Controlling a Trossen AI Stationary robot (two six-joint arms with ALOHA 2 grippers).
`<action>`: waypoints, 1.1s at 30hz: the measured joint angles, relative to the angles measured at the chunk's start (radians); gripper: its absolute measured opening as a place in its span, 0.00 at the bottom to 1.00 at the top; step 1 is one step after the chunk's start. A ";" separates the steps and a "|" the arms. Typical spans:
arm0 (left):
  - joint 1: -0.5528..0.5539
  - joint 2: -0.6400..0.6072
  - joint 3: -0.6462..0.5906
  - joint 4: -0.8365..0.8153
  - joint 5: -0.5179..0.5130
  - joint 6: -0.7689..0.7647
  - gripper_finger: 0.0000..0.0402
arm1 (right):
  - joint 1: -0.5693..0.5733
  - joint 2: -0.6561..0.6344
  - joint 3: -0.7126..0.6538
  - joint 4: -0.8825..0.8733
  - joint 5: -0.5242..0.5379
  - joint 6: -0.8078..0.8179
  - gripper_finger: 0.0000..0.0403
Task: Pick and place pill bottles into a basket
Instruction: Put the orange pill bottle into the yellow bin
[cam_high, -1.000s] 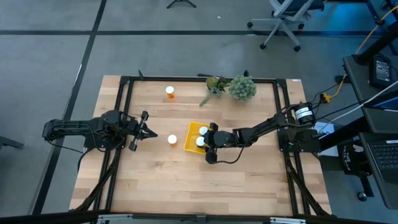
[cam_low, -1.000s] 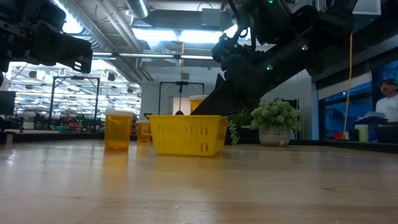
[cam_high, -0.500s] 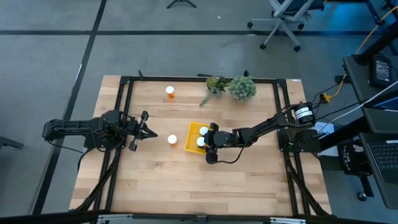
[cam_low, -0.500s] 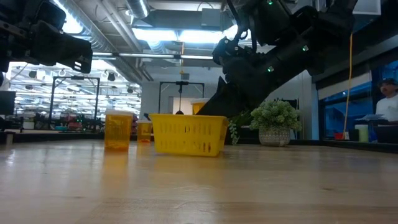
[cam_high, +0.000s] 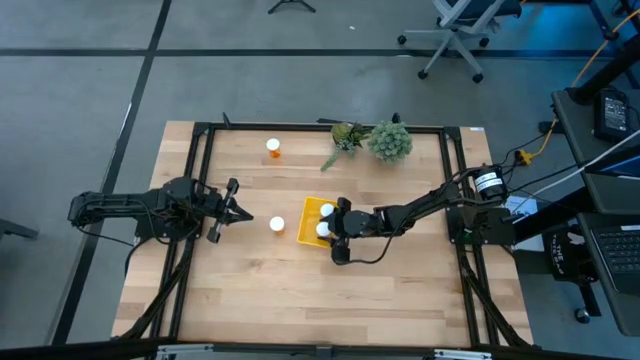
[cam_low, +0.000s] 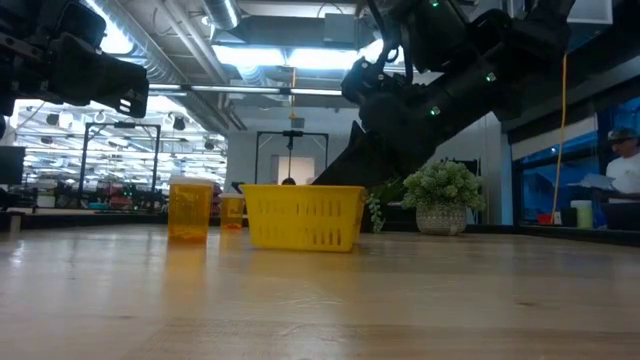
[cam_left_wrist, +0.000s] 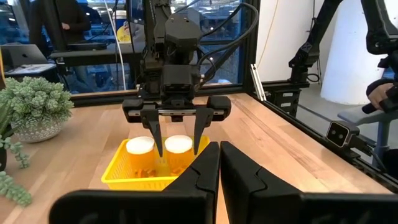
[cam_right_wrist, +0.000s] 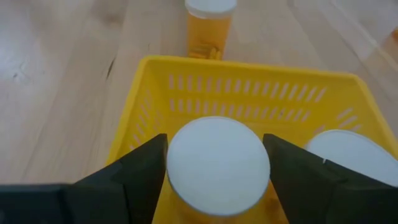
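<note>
The right gripper (cam_right_wrist: 214, 180) hangs over the yellow basket (cam_right_wrist: 249, 81), its fingers (cam_right_wrist: 140, 171) apart on either side of a pill bottle (cam_right_wrist: 217, 165) standing inside — probably just released. Left gripper (cam_high: 243, 213), fingers together, waits near another bottle (cam_high: 278, 224) on the bench (cam_high: 260, 290).

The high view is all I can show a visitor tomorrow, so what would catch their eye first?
The bright yellow basket at mid-table, with two white-capped pill bottles standing in it and the right gripper poised over one, fingers spread either side of its cap. Next, two more bottles on the bare wood: one just left of the basket, one near the far edge. The left gripper waits shut at left.
</note>
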 joint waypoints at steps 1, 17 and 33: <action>0.000 0.000 0.000 0.000 0.000 0.000 0.02 | 0.000 0.000 0.000 0.000 0.000 -0.007 0.66; 0.000 0.000 0.000 0.000 0.000 0.000 0.02 | 0.000 -0.001 0.003 -0.010 0.002 -0.059 0.66; 0.000 0.000 0.000 -0.002 0.000 0.000 0.02 | 0.000 -0.190 0.022 -0.155 0.029 -0.104 0.66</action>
